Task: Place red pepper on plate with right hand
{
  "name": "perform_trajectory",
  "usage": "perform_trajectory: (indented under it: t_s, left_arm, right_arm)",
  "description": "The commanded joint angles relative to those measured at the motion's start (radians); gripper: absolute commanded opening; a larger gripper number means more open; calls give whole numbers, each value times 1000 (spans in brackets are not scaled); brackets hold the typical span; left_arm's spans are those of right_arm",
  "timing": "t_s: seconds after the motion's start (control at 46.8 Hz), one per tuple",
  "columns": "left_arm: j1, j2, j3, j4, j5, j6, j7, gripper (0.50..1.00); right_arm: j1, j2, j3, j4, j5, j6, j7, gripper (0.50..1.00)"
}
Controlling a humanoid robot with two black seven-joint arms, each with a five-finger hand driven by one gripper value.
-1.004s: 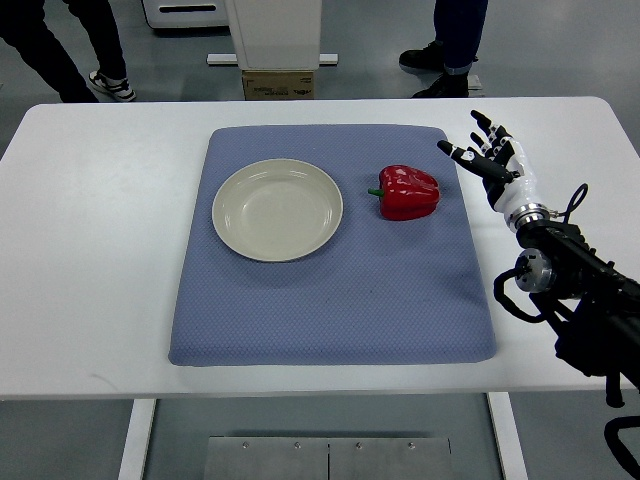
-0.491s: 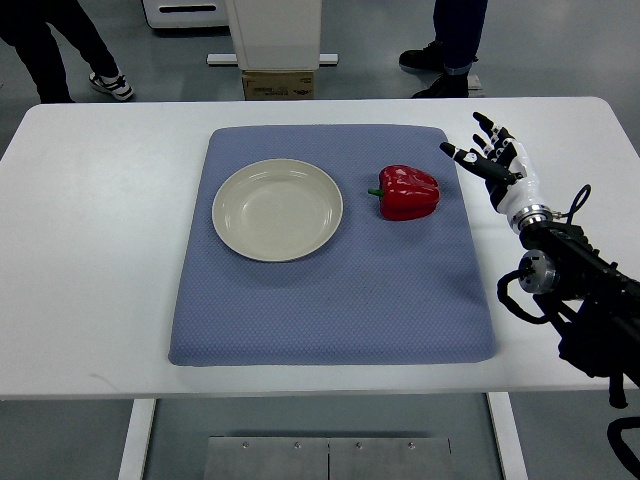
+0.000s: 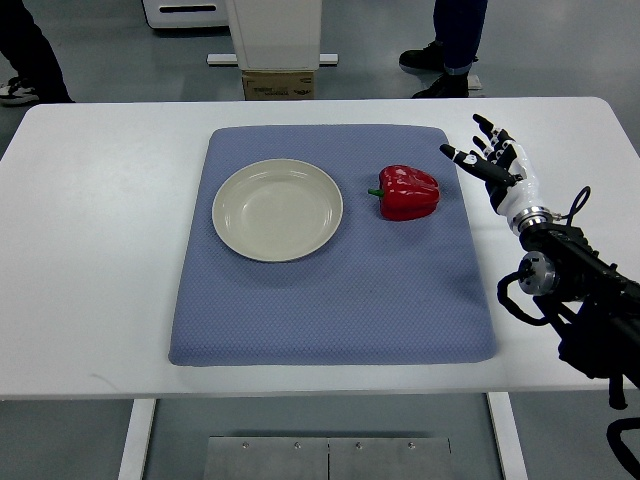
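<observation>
The right hand [image 3: 497, 165] hangs over the white bench [image 3: 90, 250], just off the right edge of the blue mat [image 3: 330, 300]. Its fingers [image 3: 487, 127] are spread and relaxed, holding nothing, with the fingertips pointing toward the far side of the bench and the thumb [image 3: 452, 153] reaching out over the mat's edge. Its black arm [image 3: 580, 290] comes in from the lower right of the picture, with cables looping beside the wrist.

The red pepper [image 3: 407, 191] lies on the mat, to the left of the fingers and slightly nearer the robot, close to the thumb but clearly apart from it. It rests on its side, the green stem pointing left, away from the fingers.

The plate [image 3: 277, 209], cream-coloured and round, sits on the mat farther left of the fingers, beyond the pepper, with a strip of mat showing between the two. Nothing lies in it.

Beyond the bench's far edge, past the fingertips, a person's legs [image 3: 455, 30] and dark shoes stand on the floor; another shoe [image 3: 15, 90] shows at the far left corner. A cardboard box [image 3: 279, 84] sits at the foot of a white stand [image 3: 272, 30] behind the bench.
</observation>
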Motion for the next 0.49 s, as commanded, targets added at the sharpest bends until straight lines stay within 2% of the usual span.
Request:
perform_trajectory:
  t_s: [0.0, 0.47]
  left_arm:
    - [0, 0, -1, 0, 0, 0, 0, 1000]
    - [0, 0, -1, -2, 0, 0, 0, 1000]
  right_arm:
    - [-1, -1, 0, 0, 0, 2, 0, 1000]
    - [31, -2, -5, 0, 0, 3, -2, 1000]
